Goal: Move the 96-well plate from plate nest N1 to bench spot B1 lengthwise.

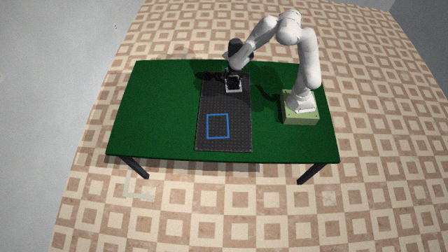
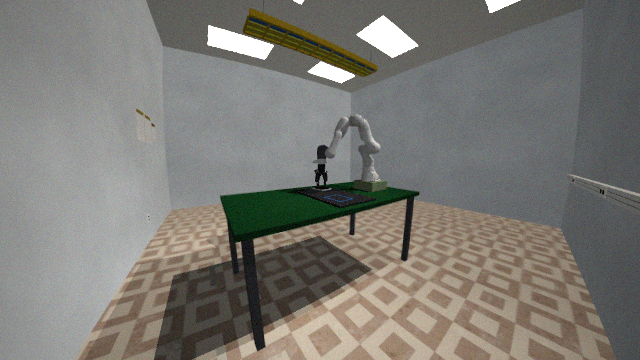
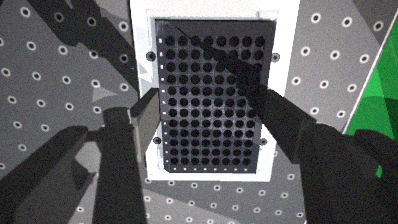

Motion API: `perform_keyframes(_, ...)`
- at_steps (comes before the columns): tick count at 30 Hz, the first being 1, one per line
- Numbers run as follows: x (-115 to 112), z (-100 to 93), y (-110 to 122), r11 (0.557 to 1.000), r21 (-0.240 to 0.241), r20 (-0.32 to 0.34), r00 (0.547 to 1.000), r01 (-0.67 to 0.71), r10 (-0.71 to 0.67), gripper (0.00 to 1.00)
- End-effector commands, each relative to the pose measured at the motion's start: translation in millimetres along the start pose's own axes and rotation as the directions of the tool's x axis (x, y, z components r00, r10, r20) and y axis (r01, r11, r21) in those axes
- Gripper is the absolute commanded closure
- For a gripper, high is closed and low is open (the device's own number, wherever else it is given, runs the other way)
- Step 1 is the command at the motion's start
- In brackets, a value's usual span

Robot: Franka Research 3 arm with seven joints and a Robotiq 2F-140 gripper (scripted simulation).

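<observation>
The black 96-well plate [image 3: 210, 107] [image 1: 234, 85] sits in the white plate nest N1 [image 3: 142, 35] [image 1: 234, 92] at the far end of the dark perforated board [image 1: 239, 138]. My gripper [image 3: 211, 103] [image 1: 233, 80] [image 2: 320, 184] is down over the plate, with one finger against each long side, shut on it. The plate rests level in the nest. The blue taped outline B1 [image 1: 206, 126] lies on the near half of the board, with nothing inside it.
The board lies on a green table [image 1: 157, 105] [image 2: 270, 210]. The arm's base stands on a pale green block [image 1: 301, 119] to the right of the board. The green table edge shows at the right in the wrist view [image 3: 380, 95].
</observation>
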State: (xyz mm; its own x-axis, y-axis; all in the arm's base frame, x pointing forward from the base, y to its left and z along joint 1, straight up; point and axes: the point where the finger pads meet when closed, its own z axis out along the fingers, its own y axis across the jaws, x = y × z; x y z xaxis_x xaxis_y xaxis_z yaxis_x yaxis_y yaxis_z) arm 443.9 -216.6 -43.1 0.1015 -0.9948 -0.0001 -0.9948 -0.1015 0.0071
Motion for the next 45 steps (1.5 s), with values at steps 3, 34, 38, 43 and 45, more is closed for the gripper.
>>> perform_keyframes(3, 0.9, -0.6, -0.1, 1.0, 0.001, -0.001, 1.0, 0.004, -0.004, 0.39)
perform_keyframes(34, 0.9, -22.5, -0.1, 1.0, 0.001, -0.001, 1.0, 0.004, -0.004, 0.4)
perform_keyframes(38, 0.9, -29.2, -0.1, 1.0, 0.001, -0.001, 1.0, 0.004, -0.004, 0.4)
perform_keyframes(43, 0.9, -37.5, 0.0, 1.0, 0.001, -0.001, 1.0, 0.004, -0.004, 0.4)
perform_keyframes(45, 0.9, -40.9, 0.0, 1.0, 0.001, -0.001, 1.0, 0.004, -0.004, 0.4)
